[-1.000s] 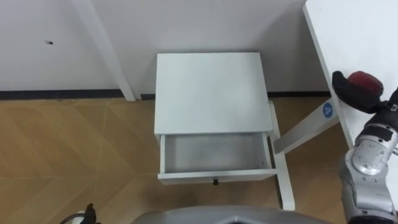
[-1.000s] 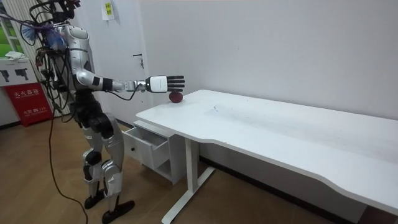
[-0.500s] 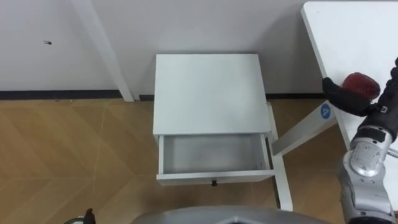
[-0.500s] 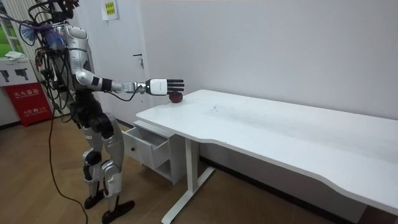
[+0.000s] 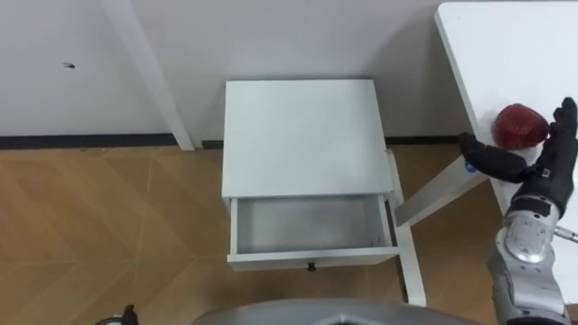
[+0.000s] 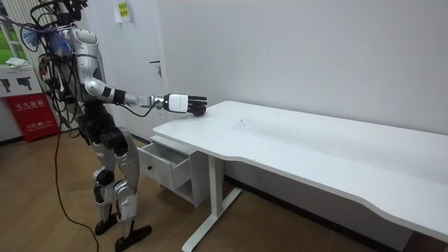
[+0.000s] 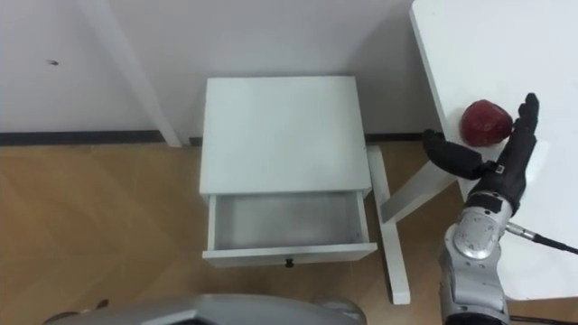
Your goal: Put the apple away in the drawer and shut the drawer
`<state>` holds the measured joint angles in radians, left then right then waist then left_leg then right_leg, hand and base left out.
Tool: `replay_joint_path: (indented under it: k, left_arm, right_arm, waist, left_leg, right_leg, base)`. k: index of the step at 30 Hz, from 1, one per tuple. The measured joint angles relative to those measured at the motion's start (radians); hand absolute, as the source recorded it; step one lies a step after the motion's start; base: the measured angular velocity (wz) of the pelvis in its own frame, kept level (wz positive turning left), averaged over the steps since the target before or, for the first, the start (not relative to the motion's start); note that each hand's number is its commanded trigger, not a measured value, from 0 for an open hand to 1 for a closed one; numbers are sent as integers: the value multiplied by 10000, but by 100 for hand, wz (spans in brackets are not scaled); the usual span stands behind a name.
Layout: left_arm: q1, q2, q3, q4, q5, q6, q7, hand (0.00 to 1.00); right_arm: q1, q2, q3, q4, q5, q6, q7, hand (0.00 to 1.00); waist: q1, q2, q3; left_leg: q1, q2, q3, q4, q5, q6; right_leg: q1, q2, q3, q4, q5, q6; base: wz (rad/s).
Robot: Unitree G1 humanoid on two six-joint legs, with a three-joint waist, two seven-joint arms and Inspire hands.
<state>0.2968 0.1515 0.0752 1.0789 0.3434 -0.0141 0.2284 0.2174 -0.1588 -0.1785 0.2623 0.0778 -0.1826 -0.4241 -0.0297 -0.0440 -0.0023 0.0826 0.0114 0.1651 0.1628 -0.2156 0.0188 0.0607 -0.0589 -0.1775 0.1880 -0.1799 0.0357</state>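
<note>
**newbie_q:** How far along is it with the apple-and-drawer job?

**benchbot:** Barely getting going, I'd say. The apple (image 5: 521, 124) is sitting on the white desk (image 5: 506, 45), near its corner, so nothing is getting carried yet. The right hand (image 5: 537, 171) is reaching in at it with the fingers straight and spread and the thumb sticking out toward 9 o'clock. The apple is lying in the gap between thumb and fingers, but nothing is curling round it. I can't tell whether it's actually touching.

**newbie_q:** And the drawer?

**benchbot:** The drawer (image 5: 312, 224) is hanging open on the 6 o'clock side of the little white cabinet (image 5: 301, 135), and it's looking completely bare inside. From there the apple is up at about 2 o'clock, well apart. In the room view the robot is standing beside the cabinet with its arm stretched over the desk corner.

**newbie_q:** So what's left?

**benchbot:** Pretty much everything, I'm guessing: grabbing the apple, bringing it over, dropping it in, then pushing the drawer shut.
</note>
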Motion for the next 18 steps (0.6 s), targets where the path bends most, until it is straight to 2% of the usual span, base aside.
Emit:
replay_joint_path:
  k: [6, 18]
  left_arm:
    - [73, -3, -3, -6, -13, -1, -56, 0]
    - [140, -4, 0, -8, -15, 1, -180, 0]
  right_arm:
    - [-84, -17, -42, 0, 464, 0, -89, 0]
    - [-130, -23, -292, 0, 1146, 0, -694, 0]
  waist:
    - [-16, -102, 16]
    - [-54, -84, 19]
  left_leg:
    - [67, -1, -37, 3, 0, 0]
    - [92, -5, -35, -31, 0, 0]
  right_leg:
    - [78, -7, -30, -9, 0, 0]
    - [86, -4, -27, -14, 0, 0]
  base:
    - [1]
    - [0]
